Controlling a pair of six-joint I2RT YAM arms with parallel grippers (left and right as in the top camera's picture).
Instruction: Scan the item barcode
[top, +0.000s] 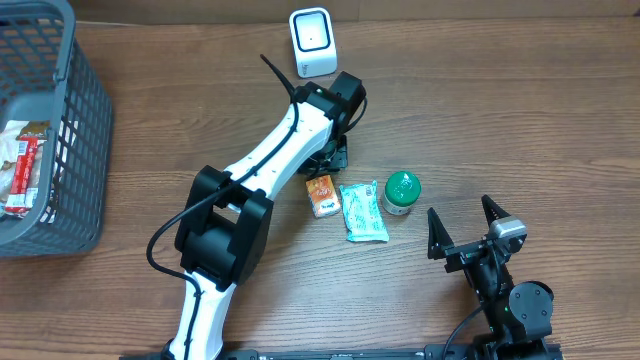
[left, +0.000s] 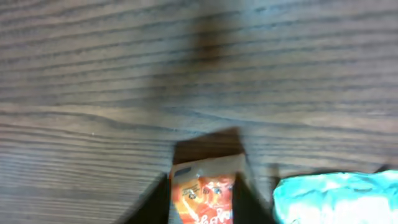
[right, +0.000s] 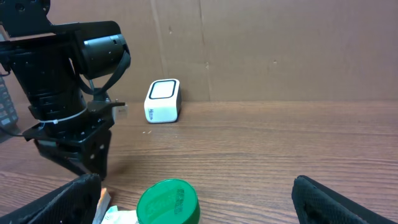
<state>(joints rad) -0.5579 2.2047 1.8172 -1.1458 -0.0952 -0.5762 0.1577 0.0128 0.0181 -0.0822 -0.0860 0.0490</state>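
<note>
A small orange snack packet (top: 321, 195) lies flat on the wooden table. My left gripper (top: 324, 176) reaches down over its far end. In the left wrist view the two dark fingers stand apart above the orange packet (left: 204, 193), so my left gripper (left: 204, 208) is not yet shut on it. The white barcode scanner (top: 312, 42) stands at the table's back edge, beyond the left arm, and shows as a white box (right: 163, 99) in the right wrist view. My right gripper (top: 465, 225) rests wide open near the front right, holding nothing.
A teal wrapped packet (top: 363, 210) lies just right of the orange one, and a green-lidded jar (top: 401, 190) stands beside it. A grey mesh basket (top: 85, 130) with red and white packets sits at the far left.
</note>
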